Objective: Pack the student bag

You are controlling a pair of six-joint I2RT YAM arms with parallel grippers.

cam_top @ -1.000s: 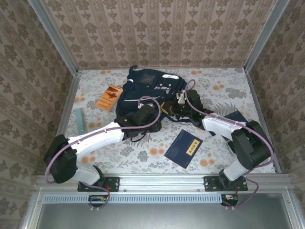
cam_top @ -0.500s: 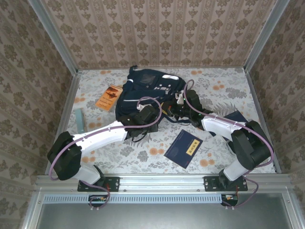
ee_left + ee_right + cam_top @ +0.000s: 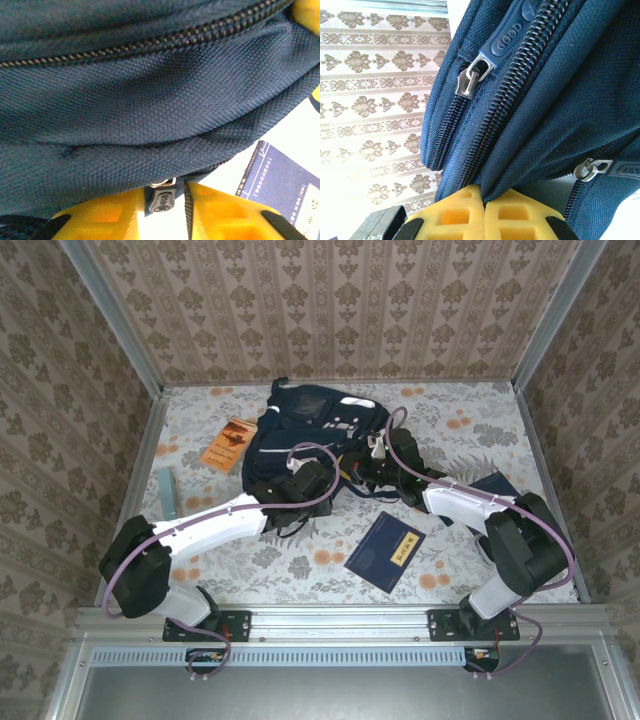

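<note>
The student bag point(image 3: 310, 425), a large navy backpack, lies at the back middle of the table. My left gripper point(image 3: 300, 483) is at its near edge. In the left wrist view its yellow fingers point(image 3: 100, 220) are parted around a grey zipper pull point(image 3: 164, 200) hanging under the bag's seam point(image 3: 150, 115). My right gripper point(image 3: 362, 472) meets the bag's right side. Its yellow fingertips point(image 3: 455, 215) are shut on a fold of navy fabric point(image 3: 530, 150) beside a zipper track. Two other zipper pulls point(image 3: 470, 80) show there.
A navy book with gold lettering point(image 3: 385, 550) lies near the front centre, also seen past the left fingers point(image 3: 285, 185). Another navy book point(image 3: 495, 490) sits under the right arm. An orange booklet point(image 3: 228, 443) and a teal flat item point(image 3: 166, 492) lie at left.
The left arm edged forward toward the bag's near edge a second ago, then held still. The right arm has not moved.
</note>
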